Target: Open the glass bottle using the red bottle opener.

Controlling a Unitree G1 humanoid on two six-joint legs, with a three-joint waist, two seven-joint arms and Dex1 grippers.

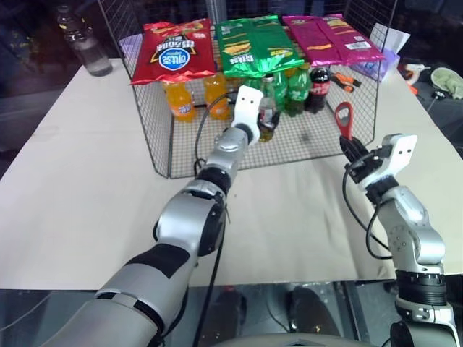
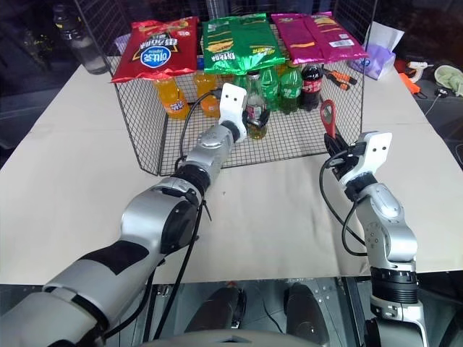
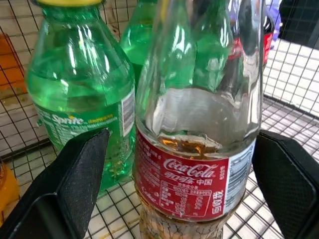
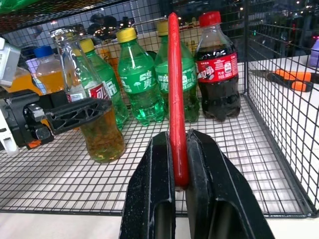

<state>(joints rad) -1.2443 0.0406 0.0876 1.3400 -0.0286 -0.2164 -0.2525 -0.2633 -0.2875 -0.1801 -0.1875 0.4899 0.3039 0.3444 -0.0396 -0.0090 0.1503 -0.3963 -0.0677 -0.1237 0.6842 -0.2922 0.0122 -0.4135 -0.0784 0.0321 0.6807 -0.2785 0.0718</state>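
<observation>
Left gripper (image 3: pixel 179 194) gapes around one glass bottle (image 3: pixel 197 149); right gripper (image 4: pixel 180 184) pinches one red bottle opener (image 4: pixel 174 94)

My arms are silver-grey metal with black joint bands and looping black cables; each claw, left (image 1: pixel 262 116) and right (image 1: pixel 354 153), has black fingers under a white housing.

Left arm: stretched forward, forearm angled inward toward right. Left pincer (image 3: pixel 179 189): level, fingers (image 3: pixel 82 172) spread wide, one each side of glass bottle (image 3: pixel 197 149), no contact visible.
Right arm: elbow bent, held low at right side. Right pincer (image 4: pixel 180 172): tilted slightly upward, clamped on red bottle opener (image 4: pixel 175 94), opener upright.
</observation>
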